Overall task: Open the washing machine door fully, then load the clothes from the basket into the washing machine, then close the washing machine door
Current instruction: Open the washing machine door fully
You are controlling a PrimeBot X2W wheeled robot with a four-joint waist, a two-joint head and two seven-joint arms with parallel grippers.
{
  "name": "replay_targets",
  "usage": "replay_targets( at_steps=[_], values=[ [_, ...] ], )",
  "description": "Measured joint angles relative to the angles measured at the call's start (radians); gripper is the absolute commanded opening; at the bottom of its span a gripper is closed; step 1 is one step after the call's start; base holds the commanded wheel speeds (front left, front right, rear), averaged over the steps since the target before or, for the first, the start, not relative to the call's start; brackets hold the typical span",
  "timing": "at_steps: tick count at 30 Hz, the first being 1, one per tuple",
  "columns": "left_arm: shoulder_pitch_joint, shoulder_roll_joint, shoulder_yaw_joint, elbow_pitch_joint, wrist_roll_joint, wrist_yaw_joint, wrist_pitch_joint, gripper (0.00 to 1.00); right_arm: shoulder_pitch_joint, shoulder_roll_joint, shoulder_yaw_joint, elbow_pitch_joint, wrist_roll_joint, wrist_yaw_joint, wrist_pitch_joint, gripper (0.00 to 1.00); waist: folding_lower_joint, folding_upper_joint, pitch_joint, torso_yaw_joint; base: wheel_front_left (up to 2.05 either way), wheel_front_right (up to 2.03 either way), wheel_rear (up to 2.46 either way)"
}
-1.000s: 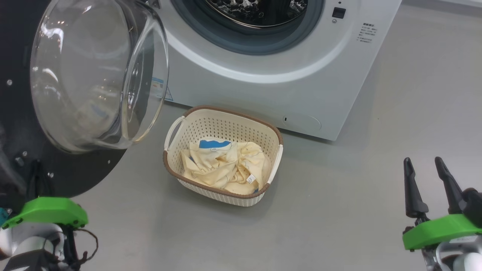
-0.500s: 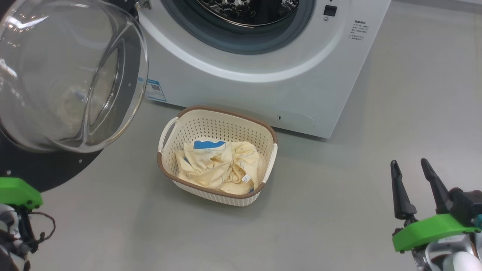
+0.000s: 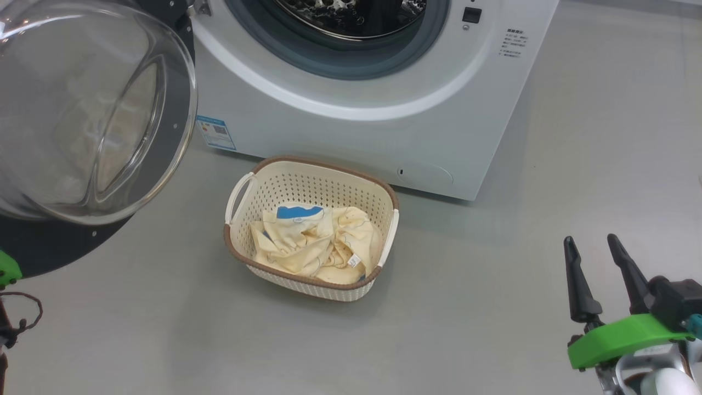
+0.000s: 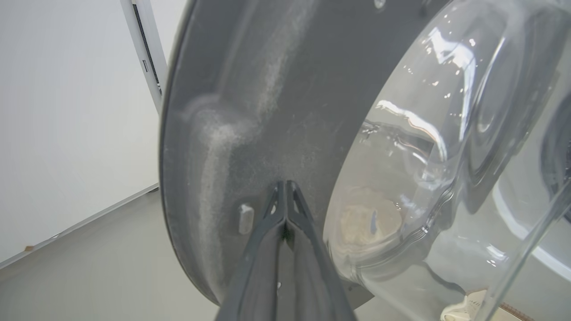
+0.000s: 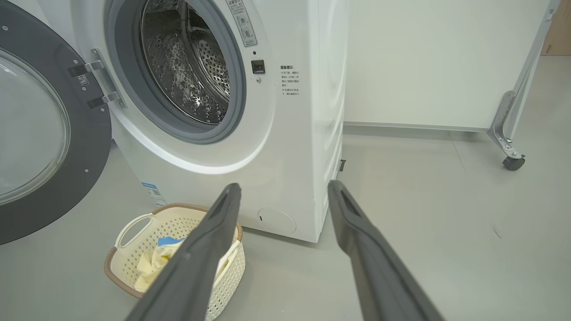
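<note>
Compared with a second ago, the washing machine door (image 3: 88,115) is swinging wider. Its glass bowl is sitting further toward the left edge of the head view than the camera's own small leftward drift explains. The blue sticker (image 3: 216,131) on the machine's lower corner, half covered by the bowl before, is now showing whole. The left gripper (image 4: 285,185) is going out with the door, and its green mount has slid from the lower left almost off the edge of the head view. In the left wrist view its fingers are pressing together with nothing between them, tips right at the door's dark inner face beside the glass; whether they are touching it I cannot tell. The basket (image 3: 312,189) is sitting on the grey floor (image 3: 466,307) just in front of the washing machine (image 3: 356,137), in the same spot, with the clothes (image 3: 312,247) lying crumpled inside it. The steel drum (image 3: 351,11) is standing exposed. At the lower right, the right gripper (image 3: 589,240) is hovering above the floor, fingers spread wide, holding nothing, well apart from the basket.
</note>
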Motion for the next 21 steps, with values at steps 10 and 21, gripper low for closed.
replay_targets(
  at_steps=[10,21],
  values=[
    [0.003,-0.006,0.033,-0.040,0.026,-0.015,0.000,0.00,0.000,0.000,-0.001,0.004,0.000,0.000,-0.002,1.00,0.0000,0.0000,-0.004,-0.007,0.00,0.00,0.00],
    [0.198,-0.057,0.080,-0.281,0.089,-0.006,0.000,0.00,0.000,0.000,-0.016,0.007,0.007,0.000,-0.003,1.00,0.0000,0.0000,-0.004,-0.013,0.00,0.00,0.00]
  ],
)
